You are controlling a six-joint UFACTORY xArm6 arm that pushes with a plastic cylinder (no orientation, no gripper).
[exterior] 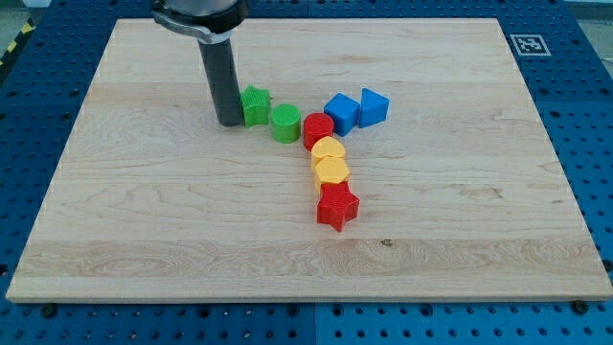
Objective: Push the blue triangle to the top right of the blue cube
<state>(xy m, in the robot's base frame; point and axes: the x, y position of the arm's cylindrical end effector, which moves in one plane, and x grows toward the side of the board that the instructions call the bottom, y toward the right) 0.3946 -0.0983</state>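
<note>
The blue triangle (374, 106) lies right of the blue cube (341, 112), touching it, near the board's middle. My tip (229, 122) stands on the board at the view's left of the cluster, right beside the left face of the green star block (255, 105). It is well to the left of both blue blocks.
A green cylinder (285, 124) sits right of the green star. A red cylinder (318, 129) touches the blue cube's lower left. Below it run a yellow heart (328, 149), a yellow hexagon (331, 172) and a red star (337, 207). The wooden board (144, 220) ends at blue perforated table.
</note>
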